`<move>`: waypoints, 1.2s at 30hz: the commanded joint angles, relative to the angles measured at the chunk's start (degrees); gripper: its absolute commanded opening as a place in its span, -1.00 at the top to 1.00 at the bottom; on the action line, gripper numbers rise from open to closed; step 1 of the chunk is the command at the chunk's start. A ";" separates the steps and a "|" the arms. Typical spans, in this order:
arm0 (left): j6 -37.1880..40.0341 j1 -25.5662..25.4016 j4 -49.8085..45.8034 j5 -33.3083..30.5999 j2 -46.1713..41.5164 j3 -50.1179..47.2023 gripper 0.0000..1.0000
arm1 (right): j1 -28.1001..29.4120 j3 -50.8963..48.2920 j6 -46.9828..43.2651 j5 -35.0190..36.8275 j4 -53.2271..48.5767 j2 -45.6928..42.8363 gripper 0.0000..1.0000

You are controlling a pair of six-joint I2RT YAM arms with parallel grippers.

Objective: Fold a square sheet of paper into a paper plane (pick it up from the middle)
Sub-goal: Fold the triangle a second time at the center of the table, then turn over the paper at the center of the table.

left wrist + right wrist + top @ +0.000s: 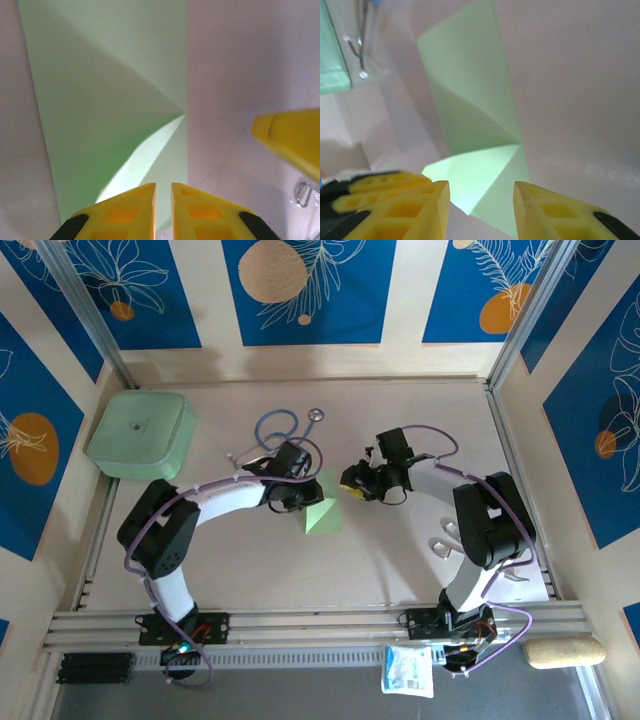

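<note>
The square sheet of paper (325, 516) lies mid-table, pale green and partly folded, with one flap raised off it. In the left wrist view the paper (110, 100) runs under my left gripper (163, 200), whose jaws are closed to a thin slit on the raised flap's corner. My left gripper (303, 495) sits at the paper's left edge. My right gripper (350, 483) hovers just right of the paper, open; its jaws are beside the right edge of the paper (470, 90) without touching it. The right gripper (481, 200) holds nothing.
A thick mint-green box (142, 434) stands at the back left. A blue stethoscope (280, 427) lies just behind the left gripper. White pieces (450, 535) lie by the right arm. Metal rails border the table on both sides.
</note>
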 commanded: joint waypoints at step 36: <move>-3.00 1.60 2.32 -6.25 4.95 -6.02 0.79 | 9.26 3.57 10.28 2.94 -0.67 8.43 0.45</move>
